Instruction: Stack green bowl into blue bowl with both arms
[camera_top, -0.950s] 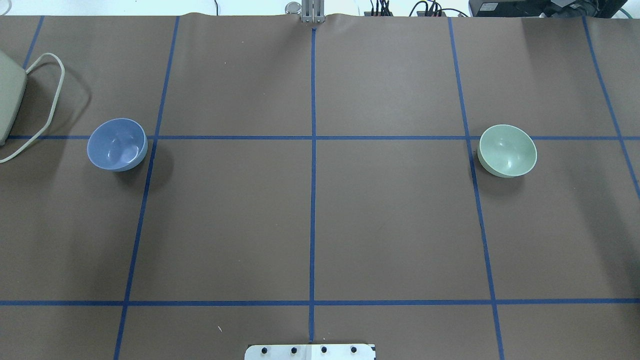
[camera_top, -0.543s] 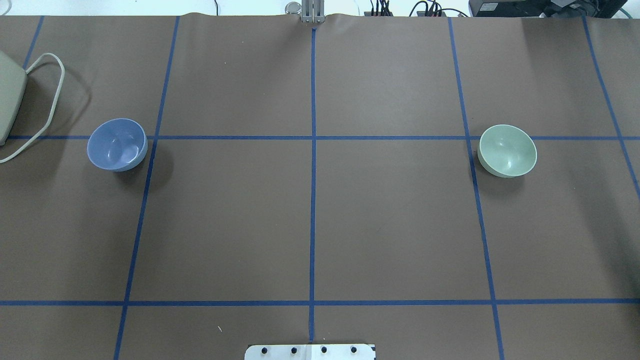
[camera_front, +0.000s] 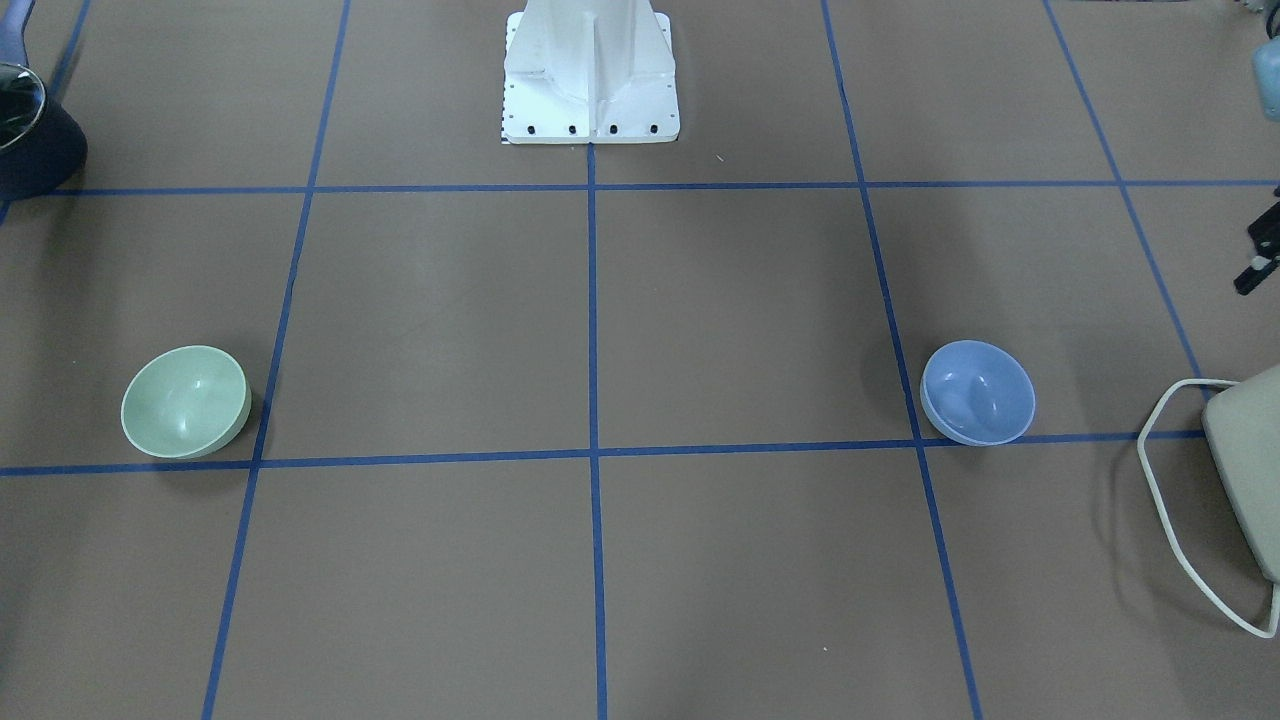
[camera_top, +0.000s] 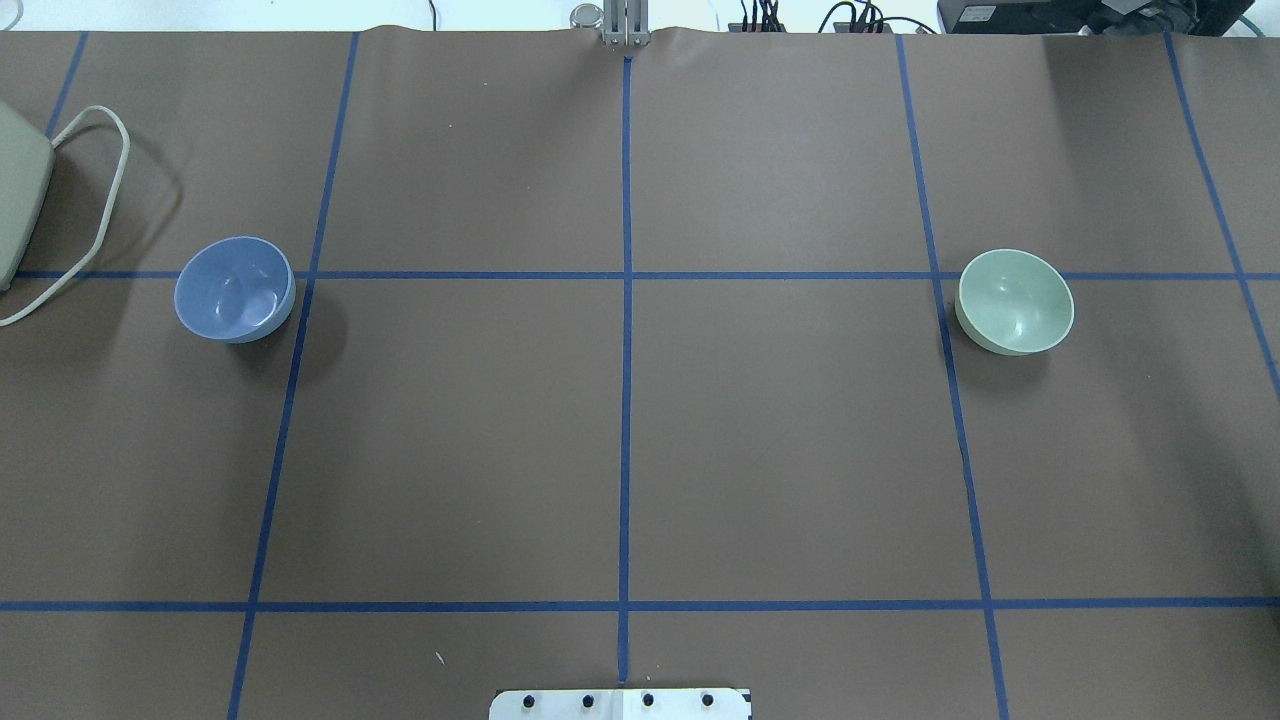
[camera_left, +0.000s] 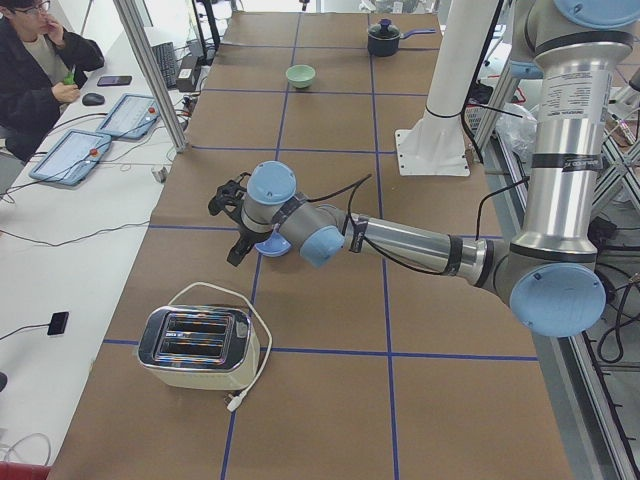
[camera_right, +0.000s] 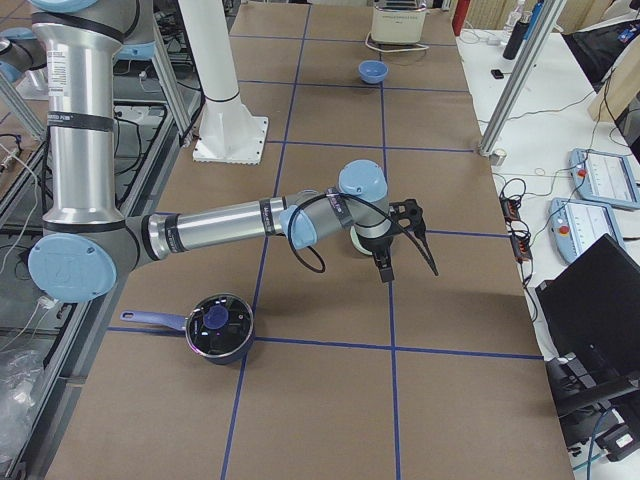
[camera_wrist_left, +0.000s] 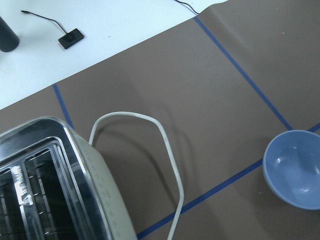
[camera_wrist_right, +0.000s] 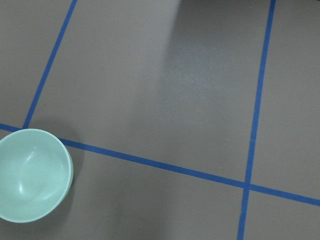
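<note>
The green bowl (camera_top: 1015, 300) stands upright on the table's right half; it also shows in the front view (camera_front: 185, 402) and the right wrist view (camera_wrist_right: 31, 175). The blue bowl (camera_top: 234, 289) stands upright on the left half, also in the front view (camera_front: 978, 392) and the left wrist view (camera_wrist_left: 295, 169). My left gripper (camera_left: 226, 228) hangs above the table just beside the blue bowl. My right gripper (camera_right: 408, 262) hangs near the green bowl. Neither holds anything. Both are open. The overhead view shows no arm.
A cream toaster (camera_left: 195, 345) with a looped cord stands at the table's left end, close to the blue bowl. A dark lidded pot (camera_right: 218, 326) sits near the right end. The white pedestal (camera_front: 590, 70) stands at the robot's edge. Blue tape lines grid the brown table.
</note>
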